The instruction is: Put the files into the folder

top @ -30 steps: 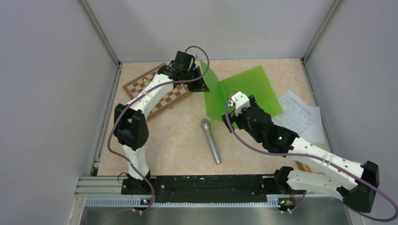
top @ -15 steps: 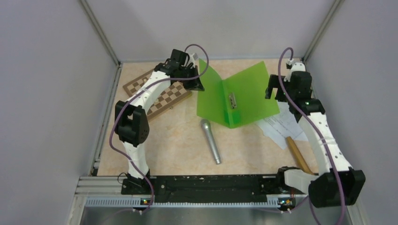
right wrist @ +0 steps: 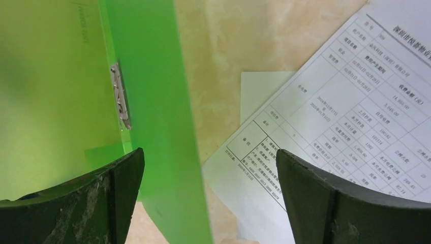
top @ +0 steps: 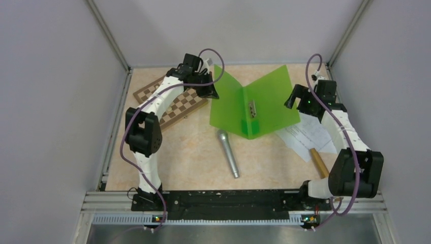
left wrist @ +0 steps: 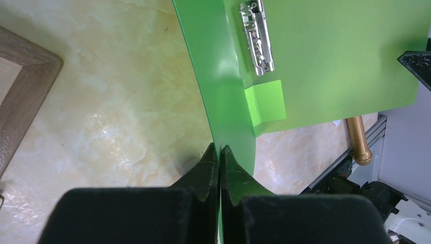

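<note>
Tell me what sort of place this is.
Probably a robotics lab test cell: grey walls box in a table, a left arm and a right arm are bolted to a rail at its edge, and unrelated props, microphone and chessboard, lie about.

- Left gripper [left wrist: 219, 152] at bottom middle, black jaws pinched together on the edge of one folder [left wrist: 330, 51] cover
- That cover is raised; the other spreads away to the right
- Metal clip [left wrist: 256, 35] inside, by the spine
- Paler green patch [left wrist: 265, 103] below the clip
- Brown board [left wrist: 23, 81] corner at left on the marbled table [left wrist: 117, 91]
- Brassy rod [left wrist: 358, 140] beyond the folder's lower edge
</note>
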